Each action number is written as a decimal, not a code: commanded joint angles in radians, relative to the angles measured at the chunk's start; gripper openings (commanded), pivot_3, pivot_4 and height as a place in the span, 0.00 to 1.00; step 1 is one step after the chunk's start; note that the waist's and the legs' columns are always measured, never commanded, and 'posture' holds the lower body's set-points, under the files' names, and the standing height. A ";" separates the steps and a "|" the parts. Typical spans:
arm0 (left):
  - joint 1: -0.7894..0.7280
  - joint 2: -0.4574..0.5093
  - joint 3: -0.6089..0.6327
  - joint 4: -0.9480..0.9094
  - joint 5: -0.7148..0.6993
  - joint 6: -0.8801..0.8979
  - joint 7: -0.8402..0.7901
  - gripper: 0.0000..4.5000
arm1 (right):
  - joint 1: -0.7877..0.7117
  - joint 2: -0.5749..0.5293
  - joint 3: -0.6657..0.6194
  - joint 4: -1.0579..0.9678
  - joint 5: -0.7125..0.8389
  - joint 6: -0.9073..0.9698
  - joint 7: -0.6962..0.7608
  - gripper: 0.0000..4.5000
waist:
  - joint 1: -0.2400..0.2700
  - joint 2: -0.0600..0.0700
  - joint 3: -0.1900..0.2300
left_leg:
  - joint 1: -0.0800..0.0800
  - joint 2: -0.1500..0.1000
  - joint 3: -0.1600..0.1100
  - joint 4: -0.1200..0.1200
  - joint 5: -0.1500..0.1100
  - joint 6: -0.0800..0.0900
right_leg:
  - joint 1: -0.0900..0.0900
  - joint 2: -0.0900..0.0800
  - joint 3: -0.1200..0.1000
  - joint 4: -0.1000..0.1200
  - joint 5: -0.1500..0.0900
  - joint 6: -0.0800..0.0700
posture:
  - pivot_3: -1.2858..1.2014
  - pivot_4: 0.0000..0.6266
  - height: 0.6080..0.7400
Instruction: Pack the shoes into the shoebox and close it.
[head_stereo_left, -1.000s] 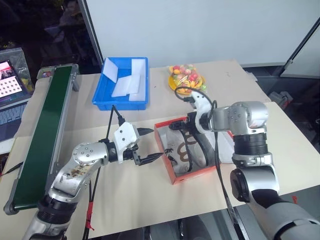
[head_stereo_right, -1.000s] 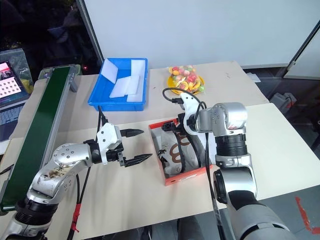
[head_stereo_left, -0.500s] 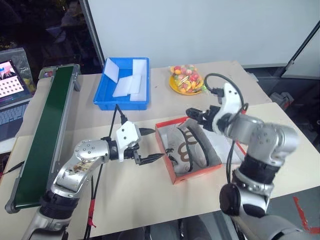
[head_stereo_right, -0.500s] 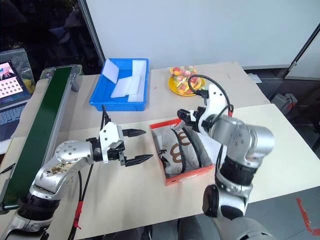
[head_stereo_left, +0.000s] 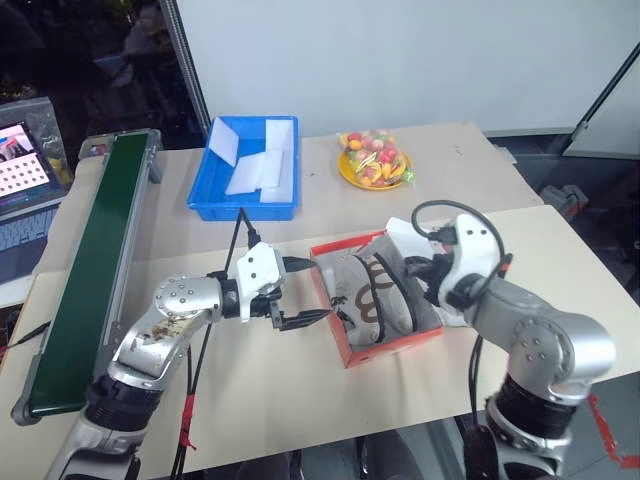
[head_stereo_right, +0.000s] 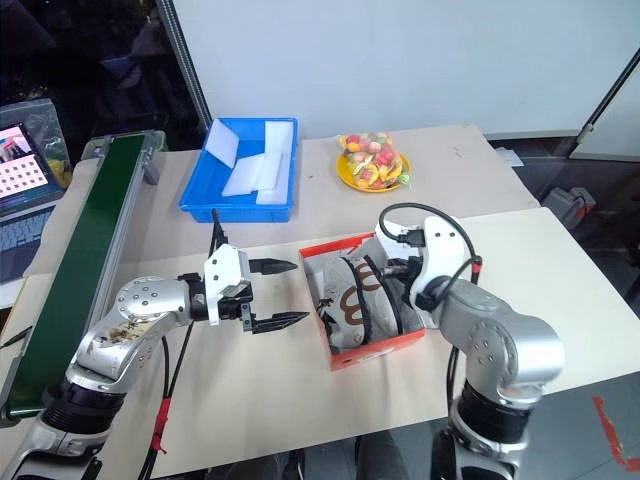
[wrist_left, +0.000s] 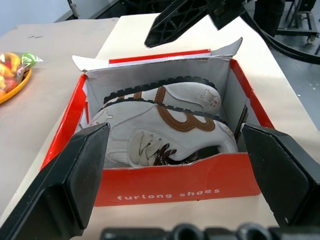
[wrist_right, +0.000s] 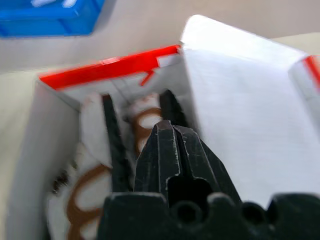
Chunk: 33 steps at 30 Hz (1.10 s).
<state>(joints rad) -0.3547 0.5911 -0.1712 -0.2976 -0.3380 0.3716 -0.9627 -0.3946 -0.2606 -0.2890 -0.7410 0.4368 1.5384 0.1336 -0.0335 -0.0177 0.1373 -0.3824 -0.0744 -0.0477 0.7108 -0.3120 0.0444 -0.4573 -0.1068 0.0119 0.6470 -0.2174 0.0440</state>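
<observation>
- Shoes (wrist_left: 170, 125) both sit inside the shoebox (head_stereo_left: 385, 350), lying on their sides, soles up toward the far wall; shoebox stands open near the front middle of the tabletop (head_stereo_left: 300, 400).
- Lid (wrist_right: 245, 115) not yet closed: it lies folded back open to the box's right, white inside facing up.
- Left gripper (head_stereo_left: 300, 292) hangs just left of the box with fingers (wrist_left: 75, 175) spread wide and empty, one toward each end of the box's long side in the left wrist view.
- Right gripper (wrist_right: 172, 150) has its fingers pressed together, holding nothing, hanging over the box's right part next to the lid.
- Risk: shoe soles look level with or a bit above the rim, so the lid may catch on them and stay ajar.
- Risk: closed right fingers pushing the lid from a bad angle could shove the light box sideways across the tabletop instead of folding the lid; left gripper isn't bracing it.
- Risk: side flaps (wrist_left: 90, 65) at the lid corners may fold outside the walls and jam the closing.
- Risk: left fingers closing now would grip only air.
- Blue tray (head_stereo_left: 245, 195) and fruit plate (head_stereo_left: 372, 165) are well apart, no collision worry.
</observation>
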 joint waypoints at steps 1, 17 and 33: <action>-0.023 -0.008 0.003 0.009 0.003 -0.033 -0.010 1.00 | 0.126 -0.162 -0.109 -0.207 0.097 0.013 0.168 0.01 | 0.008 0.000 0.000 | 0.000 0.000 0.000 0.000 0.000 0.001 | 0.000 0.000 0.000 -0.001 0.000 0.000 | 0.52 0.24 0.88; -0.067 -0.031 -0.002 0.033 0.001 -0.031 -0.024 1.00 | 0.447 -0.193 -0.240 -0.095 0.103 0.076 0.177 0.01 | 0.024 -0.002 0.000 | 0.016 0.002 0.000 0.000 -0.007 0.013 | 0.022 0.000 0.000 -0.017 0.002 0.003 | 0.52 0.24 0.88; -0.088 -0.035 0.007 0.017 -0.008 -0.014 -0.015 1.00 | -0.047 0.595 -0.850 0.172 0.351 -0.416 -0.244 0.01 | 0.024 0.009 0.002 | 0.014 -0.001 0.000 -0.007 -0.002 0.003 | 0.015 0.000 0.000 -0.015 0.003 0.003 | 0.52 0.24 0.88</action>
<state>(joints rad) -0.4241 0.5567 -0.1771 -0.2479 -0.3346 0.3552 -0.9805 -0.3666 0.1334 -1.1453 -0.5502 0.6877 1.2308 -0.0763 -0.0092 -0.0083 0.1392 -0.3687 -0.0749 -0.0475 0.7032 -0.3136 0.0471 -0.4422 -0.1064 0.0123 0.6326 -0.2139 0.0472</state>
